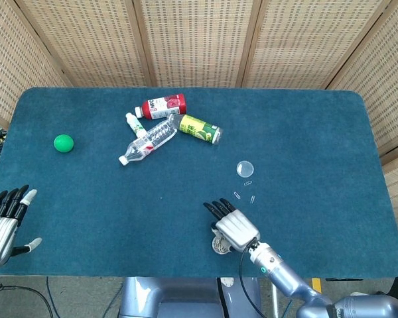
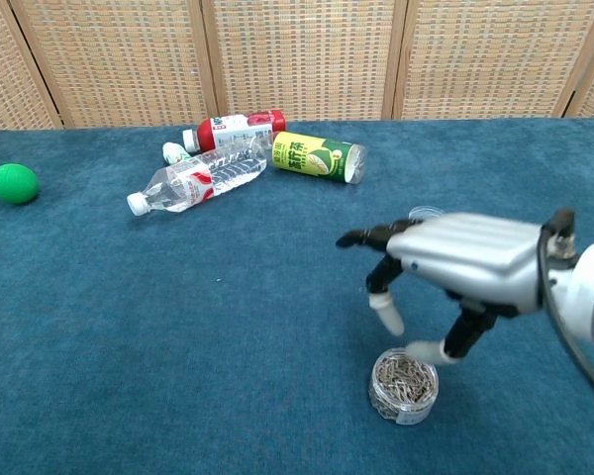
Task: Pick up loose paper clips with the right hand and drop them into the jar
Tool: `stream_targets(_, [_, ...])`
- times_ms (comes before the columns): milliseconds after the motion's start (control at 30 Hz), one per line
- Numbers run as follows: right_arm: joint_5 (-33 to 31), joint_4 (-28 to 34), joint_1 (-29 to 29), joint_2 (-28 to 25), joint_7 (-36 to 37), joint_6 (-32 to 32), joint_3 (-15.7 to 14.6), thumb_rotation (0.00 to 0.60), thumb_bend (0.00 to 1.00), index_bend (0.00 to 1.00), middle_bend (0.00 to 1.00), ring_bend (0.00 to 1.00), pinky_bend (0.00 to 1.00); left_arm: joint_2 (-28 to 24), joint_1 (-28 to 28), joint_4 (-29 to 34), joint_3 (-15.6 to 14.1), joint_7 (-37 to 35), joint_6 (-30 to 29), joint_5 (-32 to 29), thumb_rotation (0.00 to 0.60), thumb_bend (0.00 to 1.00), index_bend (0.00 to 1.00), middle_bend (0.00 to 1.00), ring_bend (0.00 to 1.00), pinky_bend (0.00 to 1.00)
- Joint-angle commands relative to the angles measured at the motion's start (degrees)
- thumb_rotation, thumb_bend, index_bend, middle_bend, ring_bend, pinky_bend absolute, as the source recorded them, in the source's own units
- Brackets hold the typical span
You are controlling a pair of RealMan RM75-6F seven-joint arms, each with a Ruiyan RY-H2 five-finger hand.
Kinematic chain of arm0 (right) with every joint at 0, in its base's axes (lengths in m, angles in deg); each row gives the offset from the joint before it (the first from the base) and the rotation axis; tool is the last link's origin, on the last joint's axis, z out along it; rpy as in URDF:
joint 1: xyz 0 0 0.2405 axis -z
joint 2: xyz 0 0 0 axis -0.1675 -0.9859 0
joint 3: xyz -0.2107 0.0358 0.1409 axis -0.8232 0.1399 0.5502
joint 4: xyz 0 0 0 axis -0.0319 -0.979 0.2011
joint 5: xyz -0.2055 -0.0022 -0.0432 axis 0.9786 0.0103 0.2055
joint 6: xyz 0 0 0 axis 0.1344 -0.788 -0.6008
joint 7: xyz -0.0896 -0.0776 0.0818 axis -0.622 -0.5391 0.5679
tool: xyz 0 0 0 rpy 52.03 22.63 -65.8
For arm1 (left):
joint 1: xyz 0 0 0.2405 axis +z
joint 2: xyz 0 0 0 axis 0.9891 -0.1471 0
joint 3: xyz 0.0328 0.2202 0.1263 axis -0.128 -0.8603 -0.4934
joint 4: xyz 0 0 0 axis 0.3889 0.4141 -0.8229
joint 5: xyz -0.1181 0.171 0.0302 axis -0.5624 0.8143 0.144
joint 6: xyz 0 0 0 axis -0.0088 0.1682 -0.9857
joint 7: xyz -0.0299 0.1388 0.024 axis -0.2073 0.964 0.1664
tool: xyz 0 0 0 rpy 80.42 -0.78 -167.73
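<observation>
Wide teal table under wicker screens, rounded corners, far edge tight against the panels, near edge right at the robot. Plenty of bare cloth across the right half and the left middle.

Right hand hovering above the jar, palm down, fingers spread and drooping, nothing held; thumb tip just above the jar's rim. Same hand low centre in the head view, close to the near edge.

Left hand down at the near left corner, fingers apart and straight, gripping nothing.

Clutter bunched at the far centre: clear water bottle lying flat, red bottle on its side with white label, lettering too small to read, green-yellow can on its side, print illegible, small white bottle tucked beside them. Green ball alone far left.

Jar upright, open, packed with clips. Clear lid flat beyond the hand. Loose paper clips scattered between lid and hand.
</observation>
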Motion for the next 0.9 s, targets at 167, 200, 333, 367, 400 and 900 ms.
stream_targets(167, [5.6,-1.1,4.5,-9.7,6.9,-7.8,1.2,0.600,0.11,0.32,0.00,0.00,0.00,-0.1,0.1,-0.1,0.1,-0.6,-0.6,0.3,0.600,0.00,0.00,0.00,0.00,0.00])
stream_targets(200, [5.7,-1.8,5.6,-10.8,8.7,-8.9,1.0,0.600,0.03,0.20,0.00,0.00,0.00,-0.1,0.2,-0.2,0.1,-0.6,-0.8,0.5,0.600,0.00,0.00,0.00,0.00,0.00])
stream_targets(333, [6.6,-4.4,9.4,-13.7,15.2,-11.9,-0.1,0.600,0.00,0.00,0.00,0.00,0.00,-0.1,0.4,-0.2,0.0,-0.8,-1.5,1.1,0.600,0.00,0.00,0.00,0.00,0.00])
stream_targets(367, [6.8,-5.0,10.1,-14.0,16.0,-12.4,-0.4,0.600,0.00,0.00,0.00,0.00,0.00,-0.1,0.4,-0.2,0.0,-0.8,-1.6,1.2,0.600,0.00,0.00,0.00,0.00,0.00])
stream_targets(400, [7.0,-6.0,11.8,-14.8,17.3,-13.9,-1.2,0.600,0.00,0.00,0.00,0.00,0.00,-0.1,0.5,-0.2,-0.1,-0.8,-1.8,1.4,0.600,0.00,0.00,0.00,0.00,0.00])
stream_targets(900, [16.4,-15.8,23.7,-12.6,23.3,-29.6,-3.9,0.600,0.00,0.00,0.00,0.00,0.00,-0.4,1.7,0.0,-1.0,-1.2,-4.2,3.9,0.600,0.00,0.00,0.00,0.00,0.00])
